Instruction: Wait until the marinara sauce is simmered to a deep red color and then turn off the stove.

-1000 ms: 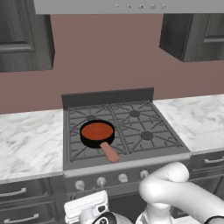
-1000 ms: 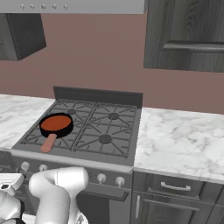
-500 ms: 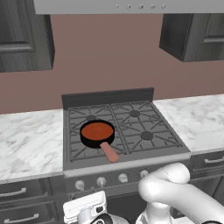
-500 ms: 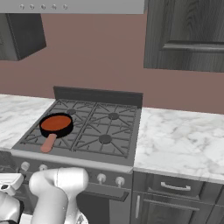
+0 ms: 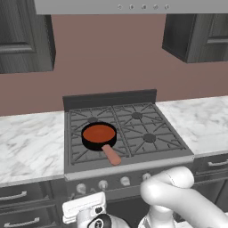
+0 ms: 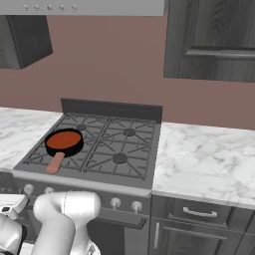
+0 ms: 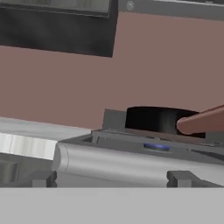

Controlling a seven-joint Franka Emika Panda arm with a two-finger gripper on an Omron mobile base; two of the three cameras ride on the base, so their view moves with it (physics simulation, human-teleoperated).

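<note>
Left base view shows the marinara sauce orange-red on the stove, so wait, gripper wide open holding nothing.

The arm is folded low, tool fingers wide apart.

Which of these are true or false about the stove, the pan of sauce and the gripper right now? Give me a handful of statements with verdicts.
1. The pan sits on the stove's front left burner. True.
2. The marinara sauce is green. False: it is orange-red.
3. The pan's handle points toward the stove's front edge. True.
4. The gripper is shut on a knob. False: it is open and holds nothing.
5. A second pot stands on the back right burner. False: that burner is bare.
</note>
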